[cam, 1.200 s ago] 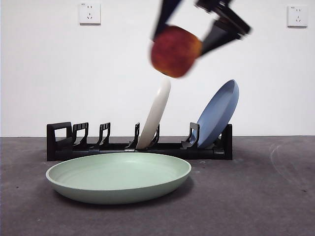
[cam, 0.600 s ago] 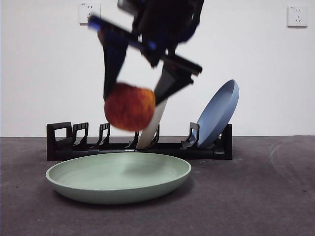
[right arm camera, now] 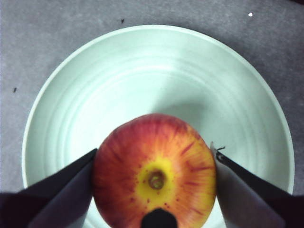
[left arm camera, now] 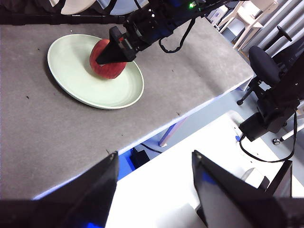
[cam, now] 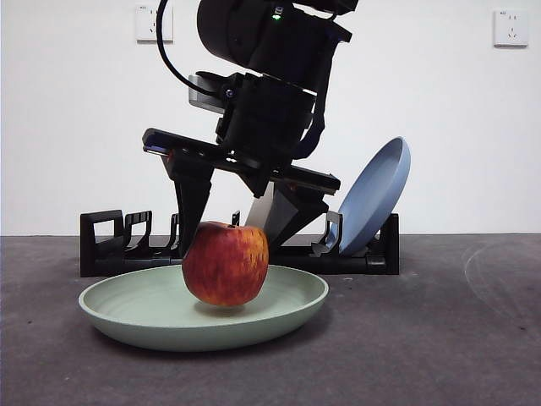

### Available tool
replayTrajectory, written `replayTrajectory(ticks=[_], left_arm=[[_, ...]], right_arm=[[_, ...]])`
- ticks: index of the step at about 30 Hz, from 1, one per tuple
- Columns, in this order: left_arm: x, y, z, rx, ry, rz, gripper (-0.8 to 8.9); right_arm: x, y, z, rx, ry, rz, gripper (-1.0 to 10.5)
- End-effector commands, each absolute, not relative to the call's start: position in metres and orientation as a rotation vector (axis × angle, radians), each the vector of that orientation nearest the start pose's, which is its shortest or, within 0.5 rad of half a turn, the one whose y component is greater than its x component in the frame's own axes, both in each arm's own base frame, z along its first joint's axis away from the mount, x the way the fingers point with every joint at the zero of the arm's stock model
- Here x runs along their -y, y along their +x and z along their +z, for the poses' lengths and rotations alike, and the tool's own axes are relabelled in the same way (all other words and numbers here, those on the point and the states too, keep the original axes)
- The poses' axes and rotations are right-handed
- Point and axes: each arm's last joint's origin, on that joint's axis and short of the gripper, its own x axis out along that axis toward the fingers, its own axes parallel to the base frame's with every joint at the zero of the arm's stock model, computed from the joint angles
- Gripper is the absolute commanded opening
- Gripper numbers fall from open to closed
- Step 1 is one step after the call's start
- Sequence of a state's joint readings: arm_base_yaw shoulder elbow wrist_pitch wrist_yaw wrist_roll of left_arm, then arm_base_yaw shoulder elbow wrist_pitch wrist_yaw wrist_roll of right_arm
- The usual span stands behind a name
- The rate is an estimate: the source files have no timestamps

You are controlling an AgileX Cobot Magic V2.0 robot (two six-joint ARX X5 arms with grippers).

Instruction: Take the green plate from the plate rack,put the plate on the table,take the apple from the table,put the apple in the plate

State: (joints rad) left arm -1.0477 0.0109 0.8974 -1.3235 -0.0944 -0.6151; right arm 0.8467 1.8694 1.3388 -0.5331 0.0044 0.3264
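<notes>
My right pincer (cam: 230, 241) was clenched on the one apple (cam: 226, 263), one black jaw on each side of the fruit, and it held the apple low inside the green plate (cam: 127, 304). In the front view the underside of the apple was just at the plate's floor, but I could not tell if it touched. In my right wrist view the apple (right arm camera: 154, 173) was stem-end up, with the yellow dimple facing the camera, and the pale plate (right arm camera: 156, 71) ringed it all around.

The green plate lay flat on the bench (cam: 439, 338), just in front of the plate rack (cam: 106, 241). I counted three plates: the green one on the bench, one blue plate (cam: 376, 194) leaning in the rack toward 3 o'clock, and one cream plate (left arm camera: 76, 5), mostly hidden behind my right pincer in the front view.

My left pincer (left arm camera: 152, 190) hung released with its jaws apart, holding nothing, beyond the bench edge and well apart from the plate (left arm camera: 80, 80). I counted one apple only (left arm camera: 105, 69).
</notes>
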Motion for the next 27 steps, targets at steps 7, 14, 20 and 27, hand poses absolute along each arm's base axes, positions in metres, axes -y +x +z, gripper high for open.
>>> replayTrajectory(ticks=[7, 14, 20, 27], left_arm=[[-0.043, -0.022, 0.293, -0.648, -0.331, -0.773, 2.56], [-0.043, -0.022, 0.293, -0.648, -0.331, -0.773, 2.56], [-0.043, -0.022, 0.293, -0.648, -0.331, -0.773, 2.56], [-0.043, -0.022, 0.293, -0.648, -0.331, -0.773, 2.56]], right_arm=[[-0.291, 0.256, 0.195, -1.100, -0.177, 0.582, 0.0], [-0.291, 0.256, 0.195, -1.094, -0.202, 0.598, 0.0], [-0.292, 0.256, 0.193, -1.093, -0.218, 0.606, 0.0], [-0.294, 0.257, 0.181, -1.125, -0.243, 0.619, 0.0]])
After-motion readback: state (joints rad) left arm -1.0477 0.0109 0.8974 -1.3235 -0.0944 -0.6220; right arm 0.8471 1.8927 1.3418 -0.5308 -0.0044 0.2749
